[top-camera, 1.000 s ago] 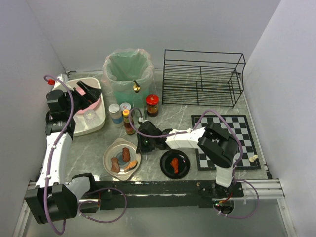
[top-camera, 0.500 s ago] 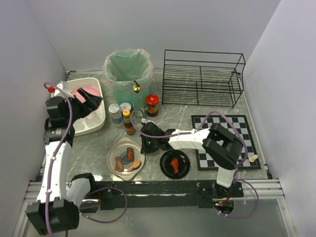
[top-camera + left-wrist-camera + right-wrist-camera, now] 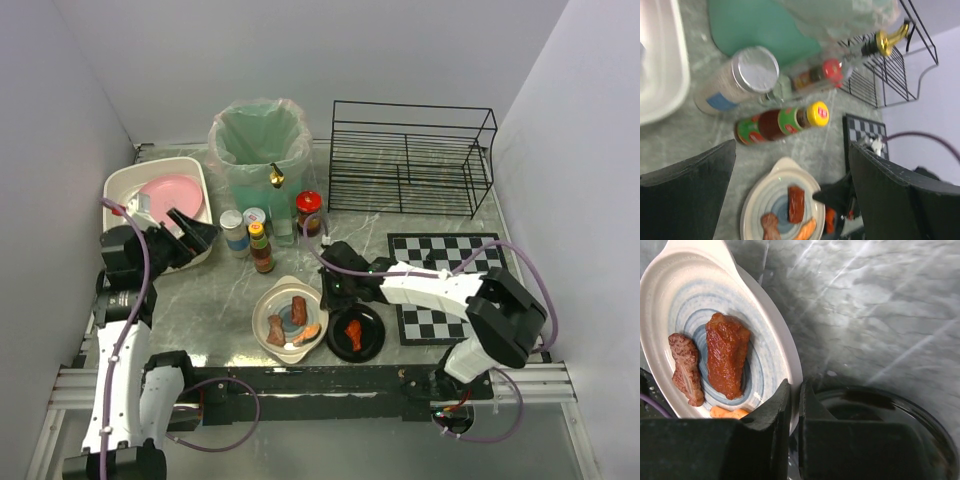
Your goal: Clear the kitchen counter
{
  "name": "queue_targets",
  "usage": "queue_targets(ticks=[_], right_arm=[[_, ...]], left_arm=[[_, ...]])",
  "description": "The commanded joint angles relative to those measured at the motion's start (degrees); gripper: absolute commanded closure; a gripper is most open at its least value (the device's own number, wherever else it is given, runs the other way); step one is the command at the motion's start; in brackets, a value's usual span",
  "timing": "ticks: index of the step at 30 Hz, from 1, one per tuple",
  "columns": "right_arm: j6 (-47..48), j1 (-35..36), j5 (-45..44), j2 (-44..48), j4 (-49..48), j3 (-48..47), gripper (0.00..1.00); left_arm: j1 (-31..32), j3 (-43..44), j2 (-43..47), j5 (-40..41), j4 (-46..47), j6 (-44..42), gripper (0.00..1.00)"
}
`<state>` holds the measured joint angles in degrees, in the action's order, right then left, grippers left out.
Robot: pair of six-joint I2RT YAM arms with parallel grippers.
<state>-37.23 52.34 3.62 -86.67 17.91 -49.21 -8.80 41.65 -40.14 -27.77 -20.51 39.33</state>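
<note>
On the marbled bench (image 3: 205,300) filling mid-frame, the right end effector (image 3: 794,392) pinches the thin rim of the white dish (image 3: 695,262) at lower centre, a hold that could slip and spill food, while the left end effector (image 3: 197,230) hangs wide open, empty.

The right arm (image 3: 430,285) stretches low toward the white dish (image 3: 258,318), and the right gripper (image 3: 794,390) is pinched on the dish's right rim. The left arm (image 3: 120,330) hangs raised, well left of the dish, with the left gripper (image 3: 792,150) spread wide.
</note>
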Motion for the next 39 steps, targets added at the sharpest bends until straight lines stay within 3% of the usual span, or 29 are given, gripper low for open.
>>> queue_targets(ticks=[1, 10, 19, 25, 30, 39], right_arm=[[-0.56, -1.27, 3.76, 6.07, -2.71, -2.55, 1.00], [-0.74, -4.52, 6.49, 10.99, -2.71, -0.36, 1.00], [-0.74, -6.89, 7.28, 16.88, -0.33, -0.54, 1.00], [-1.09, -8.65, 9.13, 19.78, 1.16, -1.50, 1.00], [-1.00, -9.27, 9.56, 21.54, 2.65, -2.99, 1.00], [-1.97, -10.15, 11.50, 23.74, 2.83, -3.96, 1.00]], left_arm=[[0.18, -2.71, 3.39, -6.24, 1.44, 4.43, 0.02], [0.36, -6.31, 8.14, -10.64, -0.05, 7.33, 0.02], [2.11, -9.66, 6.83, -12.75, 0.82, 7.86, 0.05], [3.87, -13.25, 7.88, -15.29, 6.44, 12.34, 0.16], [6.16, -16.60, 7.97, -18.28, 13.56, 17.35, 0.17], [11.17, -16.86, 7.44, -16.53, 14.79, 17.88, 0.19]])
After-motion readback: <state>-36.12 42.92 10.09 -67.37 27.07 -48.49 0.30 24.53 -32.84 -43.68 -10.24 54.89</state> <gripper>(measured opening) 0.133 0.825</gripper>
